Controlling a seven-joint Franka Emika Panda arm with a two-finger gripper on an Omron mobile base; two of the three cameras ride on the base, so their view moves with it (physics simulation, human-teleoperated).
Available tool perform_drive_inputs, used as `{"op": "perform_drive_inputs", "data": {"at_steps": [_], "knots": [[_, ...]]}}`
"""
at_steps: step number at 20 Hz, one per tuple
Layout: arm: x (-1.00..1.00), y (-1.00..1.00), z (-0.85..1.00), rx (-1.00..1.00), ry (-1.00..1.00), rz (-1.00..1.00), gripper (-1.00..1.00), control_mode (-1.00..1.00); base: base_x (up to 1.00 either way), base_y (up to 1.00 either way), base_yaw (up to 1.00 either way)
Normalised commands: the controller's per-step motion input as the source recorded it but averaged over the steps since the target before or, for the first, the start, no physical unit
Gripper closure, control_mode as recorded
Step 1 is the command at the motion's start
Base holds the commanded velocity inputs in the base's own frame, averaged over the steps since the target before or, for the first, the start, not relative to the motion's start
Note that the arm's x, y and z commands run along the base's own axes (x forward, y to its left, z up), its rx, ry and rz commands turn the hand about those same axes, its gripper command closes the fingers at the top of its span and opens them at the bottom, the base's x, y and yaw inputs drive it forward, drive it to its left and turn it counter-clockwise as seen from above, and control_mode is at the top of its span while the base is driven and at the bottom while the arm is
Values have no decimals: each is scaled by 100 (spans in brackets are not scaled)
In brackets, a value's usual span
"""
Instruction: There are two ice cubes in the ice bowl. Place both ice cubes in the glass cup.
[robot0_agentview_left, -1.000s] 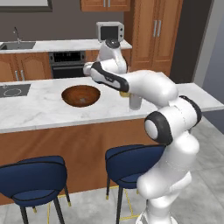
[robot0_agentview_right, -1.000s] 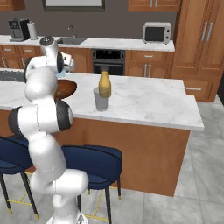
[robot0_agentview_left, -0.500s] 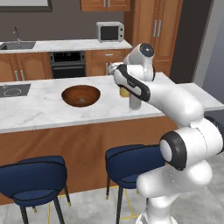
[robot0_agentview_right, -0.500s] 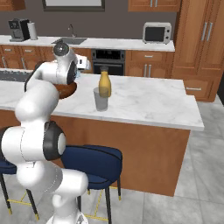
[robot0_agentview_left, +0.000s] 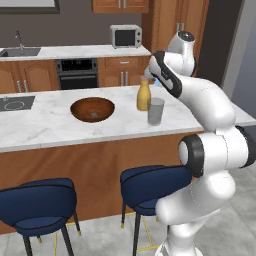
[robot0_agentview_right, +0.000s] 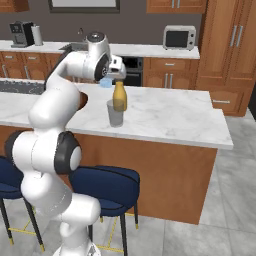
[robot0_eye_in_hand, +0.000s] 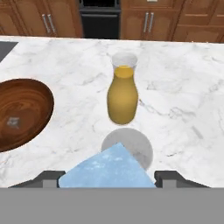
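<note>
The gripper (robot0_eye_in_hand: 107, 180) has swung from the dark wooden ice bowl (robot0_eye_in_hand: 26, 98) to above the clear glass cup (robot0_eye_in_hand: 127, 146), jaws wide around one pale blue ice cube (robot0_eye_in_hand: 107, 168), ready for release.

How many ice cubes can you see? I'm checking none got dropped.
2. One ice cube sits between the gripper's fingers above the glass cup; the other lies in the ice bowl.

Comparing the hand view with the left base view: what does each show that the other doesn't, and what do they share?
Hand view alone: a second ice cube left in the ice bowl.
Left base view alone: the microwave, the sink tap and two blue stools.
Both: a pale blue ice cube held between the tool's tips, bowl, cup, yellow bottle, marble counter.
</note>
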Motion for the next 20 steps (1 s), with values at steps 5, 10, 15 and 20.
{"op": "perform_drive_inputs", "data": {"at_steps": [5, 10, 15, 20], "knots": [[0, -20, -9, -5, 6, -2, 100, -100, 0, 0, 0], [-4, -32, -53, 0, -10, 2, 100, -100, 0, 0, 0], [0, -3, -37, 0, -7, 0, 100, -100, 0, 0, 0], [0, 4, -23, -1, 0, 0, 100, -100, 0, 0, 0]]}}
